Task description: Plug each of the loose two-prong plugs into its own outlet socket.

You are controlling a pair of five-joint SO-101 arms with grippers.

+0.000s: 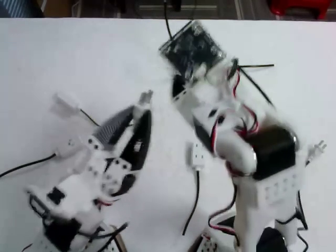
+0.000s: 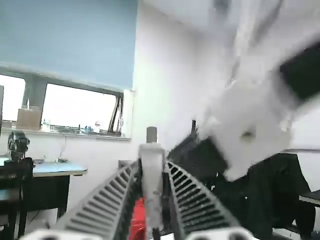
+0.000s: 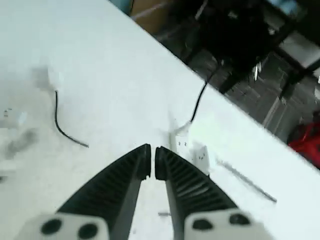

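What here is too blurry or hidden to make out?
- High view: blurred white block on black cable; plug or socket unclear.
- Left wrist view: white two-prong plug in left end effector; one prong visible, fingers hide the rest.
- High view: small white plug; details too small.

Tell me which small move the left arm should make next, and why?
Probably tilt the left pincer down toward the outlet socket on the table: it grips a plug whose prong points up into the room, not at the table.
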